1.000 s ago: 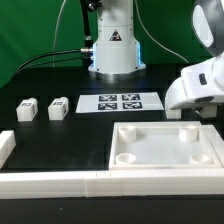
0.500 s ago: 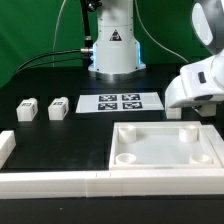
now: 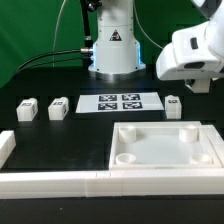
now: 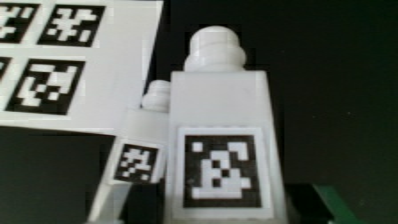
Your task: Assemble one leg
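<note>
In the wrist view a white leg point(image 4: 221, 120) with a black-and-white tag fills the picture between my fingers, its round peg pointing away. My gripper point(image 4: 222, 216) looks shut on it; two dark fingertips show at the frame edge. A second leg point(image 4: 146, 140) stands on the table behind it, beside the marker board point(image 4: 71, 60). In the exterior view my gripper point(image 3: 197, 88) hangs high at the right, above that standing leg point(image 3: 173, 103); the held leg's white end shows below my gripper. Two more legs point(image 3: 27, 109) point(image 3: 58, 107) stand at the left.
The marker board point(image 3: 120, 102) lies mid-table. The large white square tray-like part point(image 3: 165, 162) with round corner sockets lies at the front right. A white rail point(image 3: 50, 181) runs along the front. The arm's base point(image 3: 112, 45) stands at the back.
My gripper has risen and shifted toward the exterior view's left. A leg right of the marker board, hidden before, now shows on the table.
</note>
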Controlling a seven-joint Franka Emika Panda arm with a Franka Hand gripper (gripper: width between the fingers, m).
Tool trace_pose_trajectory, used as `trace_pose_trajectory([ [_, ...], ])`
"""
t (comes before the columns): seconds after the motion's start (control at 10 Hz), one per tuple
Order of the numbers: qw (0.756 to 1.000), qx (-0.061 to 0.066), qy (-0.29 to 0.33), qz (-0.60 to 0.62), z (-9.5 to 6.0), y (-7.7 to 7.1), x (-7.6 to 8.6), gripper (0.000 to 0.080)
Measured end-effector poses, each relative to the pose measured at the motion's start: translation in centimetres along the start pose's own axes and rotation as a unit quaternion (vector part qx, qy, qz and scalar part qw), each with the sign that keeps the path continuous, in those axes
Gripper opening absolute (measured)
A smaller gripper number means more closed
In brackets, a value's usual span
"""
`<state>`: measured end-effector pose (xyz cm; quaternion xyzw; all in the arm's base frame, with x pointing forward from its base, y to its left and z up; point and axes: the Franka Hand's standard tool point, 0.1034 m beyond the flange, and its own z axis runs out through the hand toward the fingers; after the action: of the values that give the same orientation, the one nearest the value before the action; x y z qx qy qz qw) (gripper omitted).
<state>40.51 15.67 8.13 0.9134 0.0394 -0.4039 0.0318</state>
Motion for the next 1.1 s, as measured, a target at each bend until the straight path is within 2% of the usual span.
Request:
trace_pose_trajectory([
  [0.1, 1.000, 0.003, 0.011, 0.000, -0.8, 0.4, -0.2, 0.0294],
  [0.3, 1.000, 0.002, 0.012, -0.001, -0.4, 0.3, -0.1, 0.0294],
  [0.4, 0.998, 0.007, 0.058, -0.001, -0.9, 0.0, 0.7, 0.0294],
  [0.7, 0.980, 0.018, 0.198, -0.006, -1.2, 0.0, 0.9, 0.0294],
  [1.0, 0.943, 0.031, 0.330, -0.019, -3.2, 1.4, 1.8, 0.0294],
  [1.1, 0.930, 0.036, 0.365, -0.015, -4.3, 2.2, 2.1, 0.0294],
])
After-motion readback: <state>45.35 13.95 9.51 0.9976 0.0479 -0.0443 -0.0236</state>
